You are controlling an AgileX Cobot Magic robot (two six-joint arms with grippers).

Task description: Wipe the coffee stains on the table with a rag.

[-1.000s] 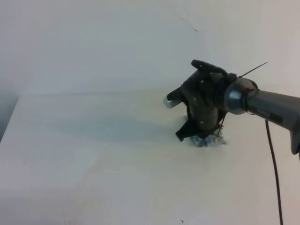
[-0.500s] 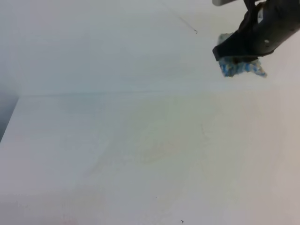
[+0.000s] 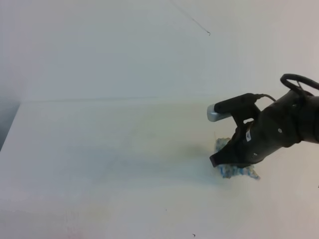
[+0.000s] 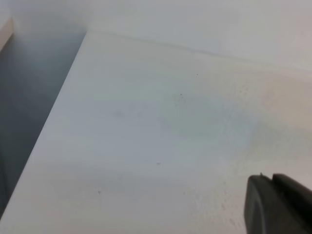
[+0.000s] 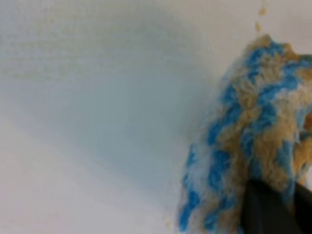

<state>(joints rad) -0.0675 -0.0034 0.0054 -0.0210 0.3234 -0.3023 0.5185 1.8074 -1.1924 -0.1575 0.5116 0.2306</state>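
My right gripper (image 3: 220, 160) is low over the white table (image 3: 99, 149) at the right, shut on the rag (image 3: 235, 171). The rag is blue, white and tan striped, and it touches the tabletop under the fingers. In the right wrist view the rag (image 5: 248, 131) bunches up in front of the dark fingertips (image 5: 265, 209). Of the coffee stains I see only tiny amber specks (image 5: 262, 10) past the rag and a faint yellowish smear (image 3: 192, 148) left of it. A dark piece of the left gripper (image 4: 278, 204) shows at the corner of the left wrist view; its jaws are hidden.
A pale wall (image 3: 124, 50) rises behind the table, with a thin dark line and a speck (image 3: 208, 33) on it. The table's left edge (image 3: 11, 124) drops off to a dark gap. The right arm's cable (image 3: 294, 79) loops above its wrist.
One second ago the rag was pressed on the table farther back. Half a second ago it hung high at the upper right. Now it is down on the table, nearer and to the right.
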